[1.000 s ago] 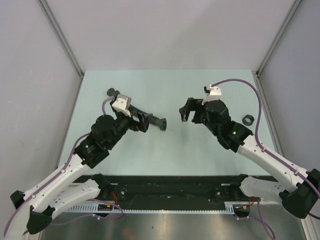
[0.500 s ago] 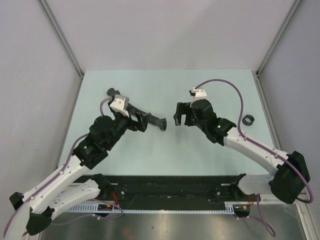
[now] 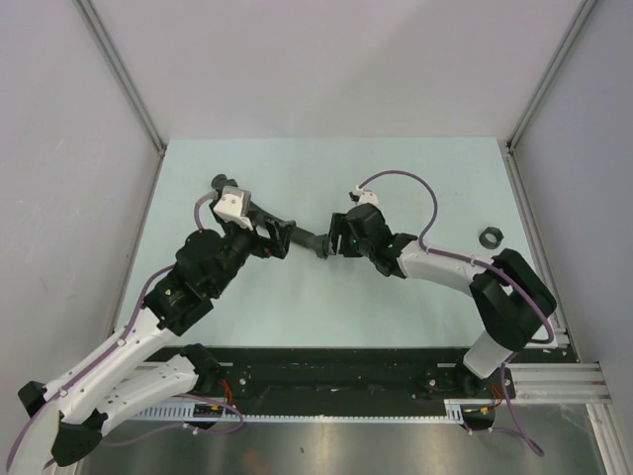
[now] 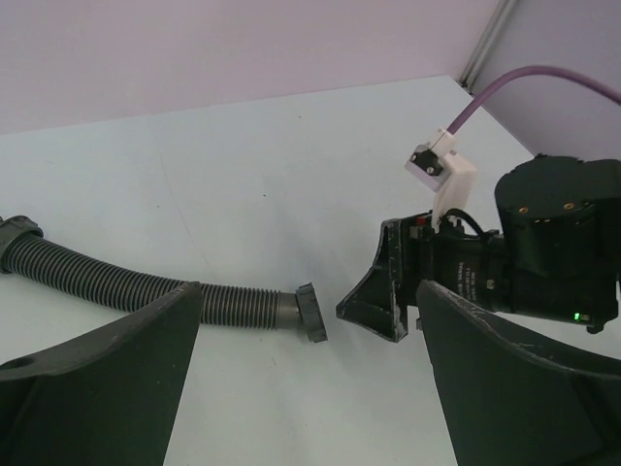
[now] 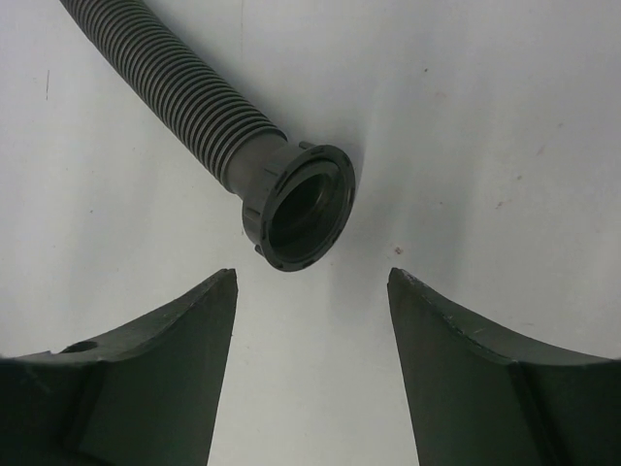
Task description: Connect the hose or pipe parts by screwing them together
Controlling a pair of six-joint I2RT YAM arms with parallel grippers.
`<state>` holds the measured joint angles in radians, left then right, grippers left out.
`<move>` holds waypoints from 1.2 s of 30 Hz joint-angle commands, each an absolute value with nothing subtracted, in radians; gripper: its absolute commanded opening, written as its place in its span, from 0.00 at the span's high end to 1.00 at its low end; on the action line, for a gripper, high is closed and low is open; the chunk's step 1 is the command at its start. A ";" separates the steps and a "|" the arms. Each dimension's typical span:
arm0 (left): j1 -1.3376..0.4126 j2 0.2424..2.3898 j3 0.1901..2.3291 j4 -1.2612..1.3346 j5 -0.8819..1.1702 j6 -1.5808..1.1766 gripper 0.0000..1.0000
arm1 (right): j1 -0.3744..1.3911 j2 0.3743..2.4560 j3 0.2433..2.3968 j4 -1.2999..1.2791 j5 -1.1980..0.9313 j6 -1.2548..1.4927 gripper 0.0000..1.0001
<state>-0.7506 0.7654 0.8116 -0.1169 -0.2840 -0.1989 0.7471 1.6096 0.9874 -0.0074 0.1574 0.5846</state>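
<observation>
Right gripper (image 5: 310, 277) released, empty, hose collar (image 5: 306, 204) just ahead of its tips, bare table (image 5: 485, 116) either side, left gripper (image 4: 309, 291) spread wide, right gripper has closed in on collar since earlier.

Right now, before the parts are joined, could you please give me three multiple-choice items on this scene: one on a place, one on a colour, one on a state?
1. Where does the ring nut lie?
A) by the table's right edge
B) inside the hose collar
C) off the table
2. The cable running to the right pincer is:
A) green
B) purple
C) orange
3. The right pincer is:
A) shut on the hose collar
B) shut on nothing
C) open
Answers: 1 A, it lies alone there; 2 B, plainly purple in the left wrist view; 3 C, its fingers stand apart, the collar ahead untouched.
</observation>
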 commanded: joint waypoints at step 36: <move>-0.512 0.813 0.677 -0.270 -0.129 -1.088 0.17 | 0.903 1.652 0.887 0.425 0.118 0.486 0.99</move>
